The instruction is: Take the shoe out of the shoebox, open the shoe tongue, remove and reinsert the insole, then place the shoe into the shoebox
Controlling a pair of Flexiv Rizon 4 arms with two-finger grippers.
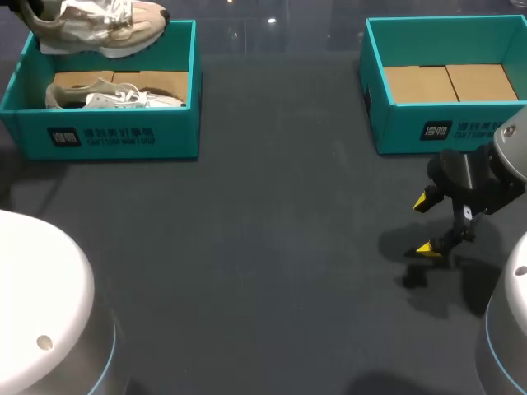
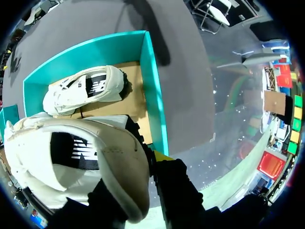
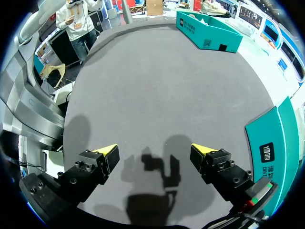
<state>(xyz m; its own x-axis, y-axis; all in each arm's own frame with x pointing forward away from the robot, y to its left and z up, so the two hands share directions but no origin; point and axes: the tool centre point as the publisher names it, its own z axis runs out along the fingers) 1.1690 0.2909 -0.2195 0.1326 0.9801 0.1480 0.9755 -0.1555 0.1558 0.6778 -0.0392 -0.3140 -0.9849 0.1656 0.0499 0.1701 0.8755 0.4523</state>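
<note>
A beige-and-white shoe (image 1: 99, 25) hangs in the air over the back rim of the left teal shoebox (image 1: 123, 136). My left gripper (image 2: 151, 160) is shut on its heel (image 2: 107, 162); one yellow tip shows beside the heel and the other finger is hidden behind the shoe. A second matching shoe (image 2: 86, 88) stands upright on the box's cardboard floor (image 1: 115, 95). My right gripper (image 1: 426, 224) hovers low over the table at the right, open, with nothing between its fingers (image 3: 108, 151).
A second teal shoebox (image 1: 445, 123) stands at the back right, holding only its cardboard floor, just behind my right gripper. It also shows close beside that gripper as a teal wall (image 3: 281, 138). Dark grey table (image 1: 272, 247) stretches between the boxes.
</note>
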